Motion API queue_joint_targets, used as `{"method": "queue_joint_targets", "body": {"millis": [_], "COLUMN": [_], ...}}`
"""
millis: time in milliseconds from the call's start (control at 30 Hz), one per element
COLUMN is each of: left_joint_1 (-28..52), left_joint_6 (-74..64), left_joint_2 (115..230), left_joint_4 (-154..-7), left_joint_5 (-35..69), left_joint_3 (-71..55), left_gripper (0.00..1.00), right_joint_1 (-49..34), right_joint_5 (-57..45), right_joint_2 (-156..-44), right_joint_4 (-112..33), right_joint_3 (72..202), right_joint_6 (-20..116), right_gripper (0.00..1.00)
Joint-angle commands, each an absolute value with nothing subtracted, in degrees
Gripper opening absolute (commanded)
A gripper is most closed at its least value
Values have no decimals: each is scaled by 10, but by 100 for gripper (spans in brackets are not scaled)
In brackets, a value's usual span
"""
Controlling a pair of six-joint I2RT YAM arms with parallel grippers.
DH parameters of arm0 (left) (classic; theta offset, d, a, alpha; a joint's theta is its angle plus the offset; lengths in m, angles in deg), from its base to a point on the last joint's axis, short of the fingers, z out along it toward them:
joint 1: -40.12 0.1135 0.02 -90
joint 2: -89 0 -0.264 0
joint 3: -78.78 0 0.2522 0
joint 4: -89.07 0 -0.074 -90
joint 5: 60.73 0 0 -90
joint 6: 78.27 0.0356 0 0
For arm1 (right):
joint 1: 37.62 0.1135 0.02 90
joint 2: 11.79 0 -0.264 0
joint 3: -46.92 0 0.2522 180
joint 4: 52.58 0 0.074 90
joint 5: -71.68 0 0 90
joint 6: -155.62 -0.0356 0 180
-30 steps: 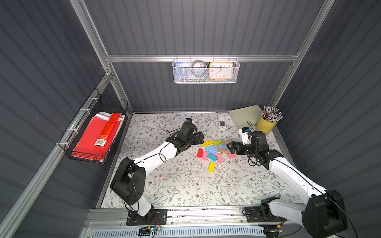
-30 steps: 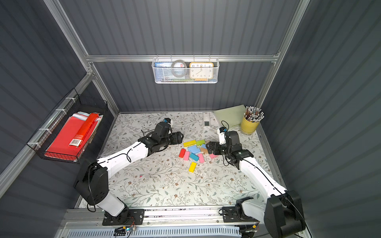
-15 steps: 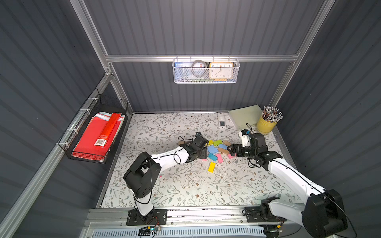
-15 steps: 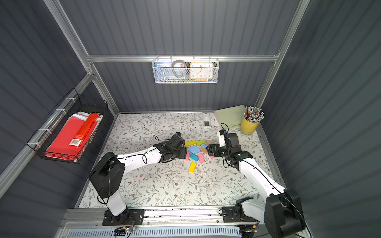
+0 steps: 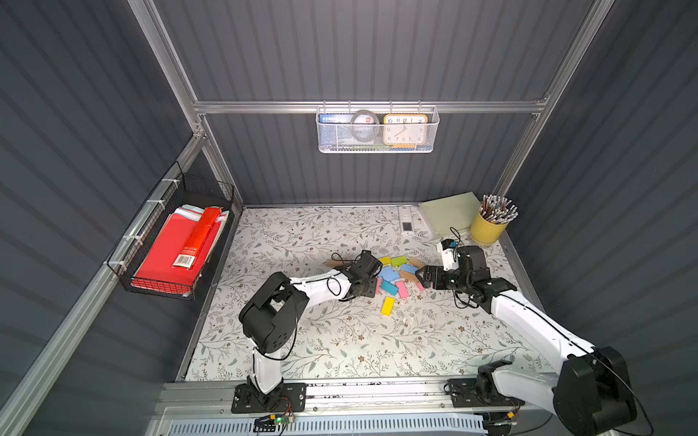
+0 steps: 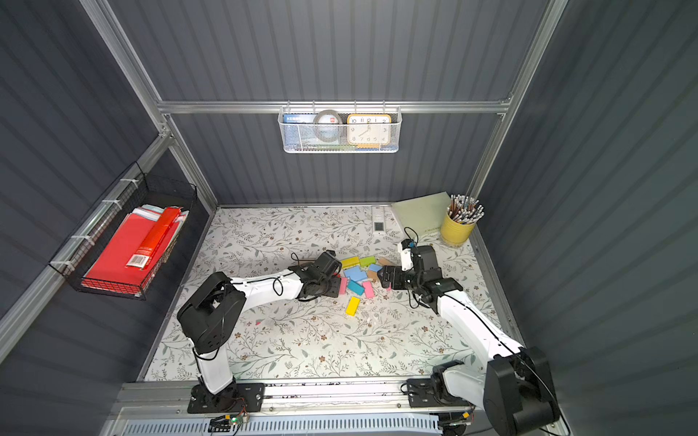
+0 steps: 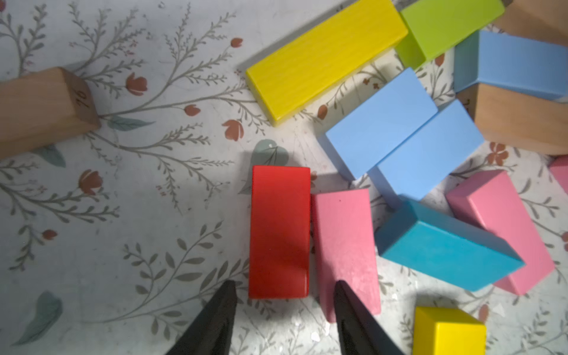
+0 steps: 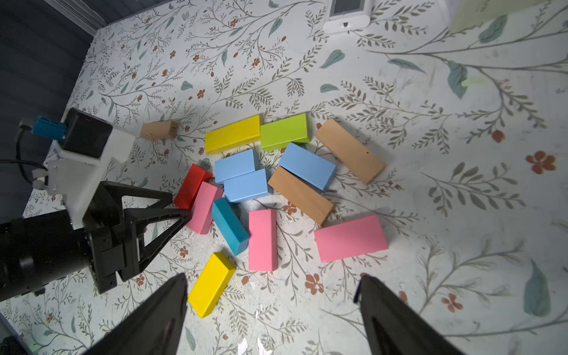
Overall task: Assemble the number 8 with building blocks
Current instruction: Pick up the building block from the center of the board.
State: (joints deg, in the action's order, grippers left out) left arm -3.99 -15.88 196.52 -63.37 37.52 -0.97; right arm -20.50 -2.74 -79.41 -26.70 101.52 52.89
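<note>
The building blocks (image 5: 393,277) lie in a loose cluster on the floral table (image 5: 302,339), toward its back middle. In both top views they sit between the two tools. All lie flat, at mixed angles.

The left tool (image 7: 284,281) is low at the edge of the cluster, its jaws apart and straddling the near end of the red block (image 7: 279,230). In the left wrist view a gap shows between one fingertip and the block's outer side. The other fingertip (image 7: 347,307) overlaps the pink block (image 7: 344,239), which lies right against the red one. Neither fingertip appears to press the red block.

Beside that pair, a teal block (image 7: 445,246) touches a second pink block (image 7: 504,221). Two light blue blocks (image 7: 381,123) lie side by side, touching. Past them a long yellow block (image 7: 325,58) and a green block (image 7: 445,24) lie end to end. A third light blue block (image 8: 307,166) lies against a tan block (image 8: 299,195). A small tan block marked 76 (image 7: 43,110) lies apart from the rest.

The right tool (image 8: 272,276) is at the opposite side of the cluster, its jaws spread wide with nothing between them. A second yellow block (image 8: 212,284) lies near one of its fingertips.

A yellow pencil cup (image 5: 489,230) stands in the back corner.
</note>
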Motion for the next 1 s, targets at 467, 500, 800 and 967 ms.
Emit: {"method": "queue_joint_targets", "body": {"millis": [467,500,800,967], "left_joint_1": [-7,-6,-7,-7], "left_joint_6": [-133,-132,-104,-98], "left_joint_2": [1964,1967,1969,1989], "left_joint_4": [-640,-641,-646,-638], "left_joint_5": [362,357,349,352], "left_joint_3": [-21,-22,-18,-25], "left_gripper": [47,47,47,46], "right_joint_1": [-206,-206,-206,-206], "right_joint_5": [-16,-16,-15,-11], "right_joint_2": [-795,-795,-797,-801], "right_joint_4": [-259,-260,-260,-261], "right_joint_3": [1008,1008,1006,1005], "right_joint_6": [518,519,518,517], "right_gripper": [91,92,91,91]}}
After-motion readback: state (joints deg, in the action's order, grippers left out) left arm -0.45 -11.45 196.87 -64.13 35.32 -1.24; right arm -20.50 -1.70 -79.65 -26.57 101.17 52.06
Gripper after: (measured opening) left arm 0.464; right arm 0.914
